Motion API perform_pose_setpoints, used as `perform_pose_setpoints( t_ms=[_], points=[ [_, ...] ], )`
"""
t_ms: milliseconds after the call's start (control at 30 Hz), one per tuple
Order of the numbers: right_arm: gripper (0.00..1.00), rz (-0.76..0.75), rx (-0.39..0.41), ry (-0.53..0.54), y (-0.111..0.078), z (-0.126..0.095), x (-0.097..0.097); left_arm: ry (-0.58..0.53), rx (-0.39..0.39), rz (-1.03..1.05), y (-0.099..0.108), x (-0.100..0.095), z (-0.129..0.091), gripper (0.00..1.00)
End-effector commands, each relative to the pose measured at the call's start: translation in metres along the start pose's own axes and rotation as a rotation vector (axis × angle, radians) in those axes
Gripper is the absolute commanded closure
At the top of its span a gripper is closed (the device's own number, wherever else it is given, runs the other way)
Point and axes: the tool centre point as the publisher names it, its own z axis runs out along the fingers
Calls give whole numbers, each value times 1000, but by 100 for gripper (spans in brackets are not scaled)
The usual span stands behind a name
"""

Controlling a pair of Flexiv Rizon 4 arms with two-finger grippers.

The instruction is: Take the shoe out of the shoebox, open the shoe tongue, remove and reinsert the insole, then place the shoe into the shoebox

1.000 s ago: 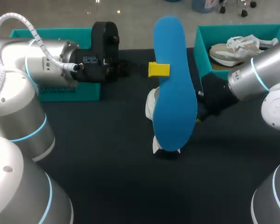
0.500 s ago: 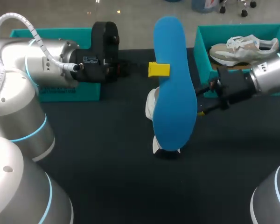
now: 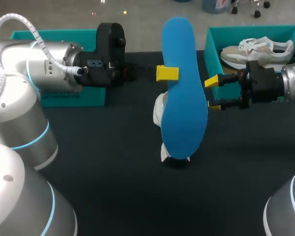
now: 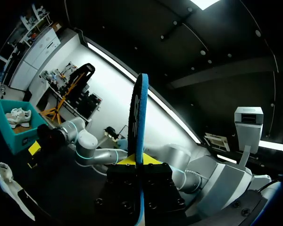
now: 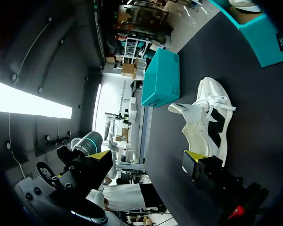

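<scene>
Since a second ago, the right gripper has been pulled back from beside the shoe toward the shoebox. Nothing else has been moved. Its fingers are spread wide, and nothing is held between them.

The blue insole is held up high over the table by the left gripper. That gripper's fingers are squeezed on the insole from both sides. The white shoe is lying on the table right under the insole, so most of it is hidden in the head view. In the right wrist view the tongue is seen pulled out to one side, so the mouth of the shoe looks open. A second shoe is sitting inside the shoebox.

Putting the insole back is judged to be the step in hand. To do it well, the shoe should be kept from sliding, maybe pinned by the free right gripper. The insole should be tipped and lined up with the shoe, then slid in toe end first. It should be let go only when it lies flat inside. If it is pushed in crooked, it could get bent or the tongue could be tucked under it.
</scene>
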Motion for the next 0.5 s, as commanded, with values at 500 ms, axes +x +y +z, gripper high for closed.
perform_pose_setpoints(
  t_ms=[500],
  points=[
    [0,0,-33,-4,-9,0,2,-43,-117,348,10,-19,-19,100]
  ],
)
